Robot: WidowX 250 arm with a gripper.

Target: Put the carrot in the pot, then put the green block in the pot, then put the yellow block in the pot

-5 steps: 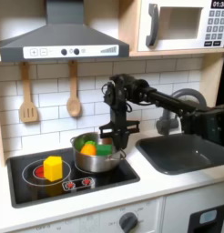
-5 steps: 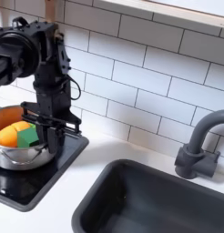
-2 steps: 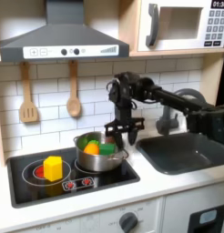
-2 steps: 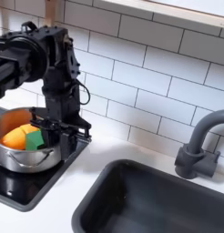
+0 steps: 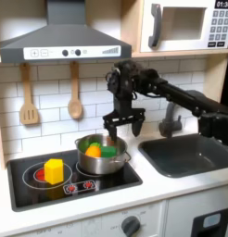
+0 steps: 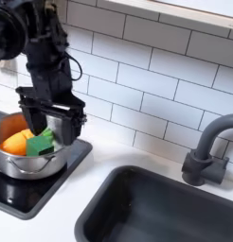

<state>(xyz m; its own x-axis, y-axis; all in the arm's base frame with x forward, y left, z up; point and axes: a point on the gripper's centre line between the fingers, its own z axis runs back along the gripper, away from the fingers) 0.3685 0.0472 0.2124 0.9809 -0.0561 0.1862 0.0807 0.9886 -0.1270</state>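
Note:
The steel pot (image 5: 102, 163) (image 6: 24, 163) stands on the black stovetop. Inside it lie the orange carrot (image 5: 91, 150) (image 6: 14, 143) and the green block (image 5: 107, 150) (image 6: 40, 145), side by side. The yellow block (image 5: 54, 170) sits on the stovetop's red burner, on the first exterior view's left of the pot. My gripper (image 5: 122, 129) (image 6: 50, 121) hangs just above the pot's far rim, open, with nothing between its fingers.
A dark sink basin (image 5: 185, 154) (image 6: 161, 206) with a grey faucet (image 6: 206, 151) lies on the first exterior view's right of the stove. Two wooden utensils (image 5: 30, 97) hang on the tiled wall. A range hood (image 5: 62, 42) and microwave (image 5: 185, 25) sit overhead.
My gripper has risen from down at the pot to above its rim and opened wider. The green block stays in the pot beside the carrot.

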